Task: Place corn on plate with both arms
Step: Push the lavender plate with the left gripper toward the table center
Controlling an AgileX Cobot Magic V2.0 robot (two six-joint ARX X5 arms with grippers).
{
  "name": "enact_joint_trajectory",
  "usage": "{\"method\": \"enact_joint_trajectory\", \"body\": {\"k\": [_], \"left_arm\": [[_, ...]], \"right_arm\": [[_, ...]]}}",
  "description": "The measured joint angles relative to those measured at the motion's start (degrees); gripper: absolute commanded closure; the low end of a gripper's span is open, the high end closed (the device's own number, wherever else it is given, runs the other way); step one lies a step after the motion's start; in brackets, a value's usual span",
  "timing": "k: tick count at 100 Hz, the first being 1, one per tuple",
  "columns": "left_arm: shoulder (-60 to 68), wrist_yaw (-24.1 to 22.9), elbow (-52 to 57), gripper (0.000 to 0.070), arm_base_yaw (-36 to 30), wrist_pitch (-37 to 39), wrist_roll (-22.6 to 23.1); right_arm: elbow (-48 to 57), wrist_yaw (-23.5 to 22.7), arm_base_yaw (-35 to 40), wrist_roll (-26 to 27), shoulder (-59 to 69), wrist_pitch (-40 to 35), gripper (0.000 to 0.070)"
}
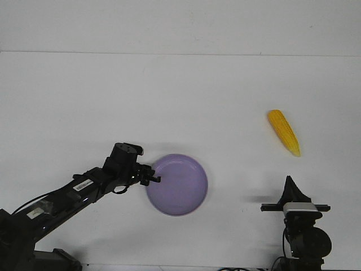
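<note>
The lavender plate [186,195] lies on the white table, left of centre and near the front. My left gripper [153,178] reaches in from the lower left, and its fingertips meet the plate's left rim. Whether they clamp the rim is too small to make out. The yellow-orange corn [284,132] lies flat at the right, well apart from the plate, its pointed tip aimed toward the front. My right gripper [291,186] stands near the front right edge, below the corn and clear of it. Its fingers come together in a single point with nothing between them.
The white table [180,101] stretches back to a pale wall edge at the far side. The left arm's black body [67,197] lies diagonally across the front left corner. The right arm's wrist block [298,208] sits at the front right.
</note>
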Motion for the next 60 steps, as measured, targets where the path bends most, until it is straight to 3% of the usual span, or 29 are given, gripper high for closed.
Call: {"method": "enact_joint_trajectory", "body": {"k": [5,15,20,44,60], "left_arm": [[0.0,-0.3,0.0,0.0582,-0.1,0.0,0.0],[0.2,-1.2,0.0,0.0263,-0.2,-0.8,0.0],[0.2,-1.2,0.2,0.0185,-0.2,-0.3,0.0],[-2.4,-2.3,0.1,0.0182,-0.2,-1.1,0.0],[-13.0,-2.3,-0.2,0.0182,-0.1,-0.7,0.0]], "right_arm": [[0.0,0.0,0.0,0.0,0.0,0.0,0.0693],[0.0,0.0,0.0,0.0,0.0,0.0,0.0693],[0.0,0.0,0.0,0.0,0.0,0.0,0.0693],[0.0,0.0,0.0,0.0,0.0,0.0,0.0693],[0.0,0.0,0.0,0.0,0.0,0.0,0.0693]]}}
